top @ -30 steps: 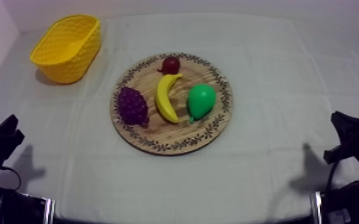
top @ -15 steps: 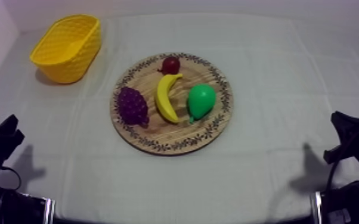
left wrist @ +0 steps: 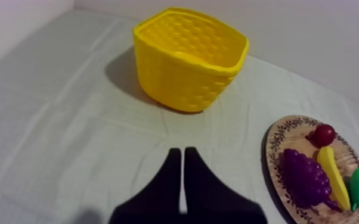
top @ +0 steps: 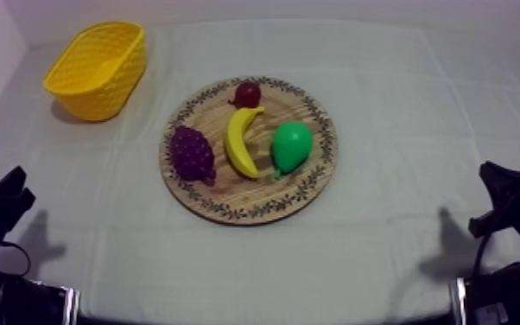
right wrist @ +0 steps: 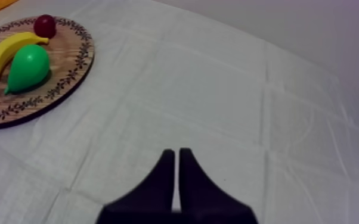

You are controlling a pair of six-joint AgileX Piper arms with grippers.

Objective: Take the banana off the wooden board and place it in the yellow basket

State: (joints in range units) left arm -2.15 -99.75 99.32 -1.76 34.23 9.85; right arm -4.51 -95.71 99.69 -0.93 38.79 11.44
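Observation:
A yellow banana (top: 243, 142) lies in the middle of the round wooden board (top: 248, 198), between purple grapes (top: 193, 154) and a green pear (top: 291, 146), with a small red fruit (top: 247, 93) at its far end. The yellow basket (top: 98, 68) stands upright at the table's far left, with nothing visible inside. My left gripper (left wrist: 178, 156) is shut on nothing, well above bare cloth short of the basket (left wrist: 189, 59), with the banana (left wrist: 333, 177) off to one side. My right gripper (right wrist: 176, 154) is shut too, over bare cloth apart from the board (right wrist: 62, 71).
Both arms rest at the near corners, the left (top: 0, 210) and the right (top: 512, 203). Grey-white cloth (top: 402, 104) lies open between them and the board. A pale wall rises behind the basket.

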